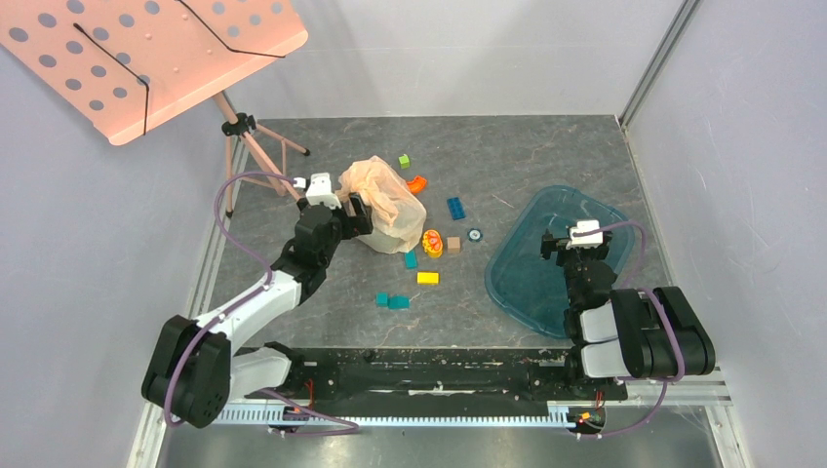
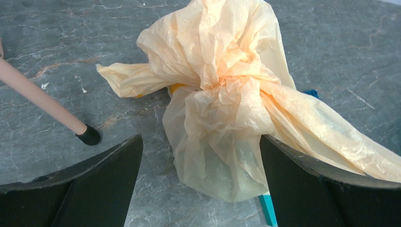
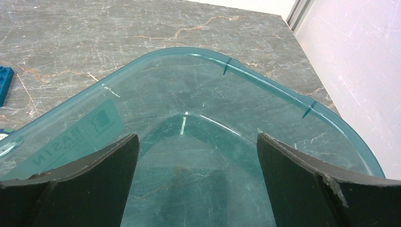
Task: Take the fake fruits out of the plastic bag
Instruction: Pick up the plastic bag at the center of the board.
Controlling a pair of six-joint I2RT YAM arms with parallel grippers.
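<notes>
While the right tool (image 3: 197, 142) hangs open over the tray (image 3: 265, 78), the bag (image 2: 222, 85) lies just ahead of the left tool (image 2: 199, 142), jaws spread.

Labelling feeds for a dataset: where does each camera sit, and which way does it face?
Top external: above, behind the arms, looking down at the table; both arms show.
Left wrist: wrist-mounted, facing the plastic bag; open left gripper shows.
Right wrist: wrist-mounted, facing down into the teal tray; open right gripper shows.
Shared: the plastic bag in top and left wrist.
</notes>
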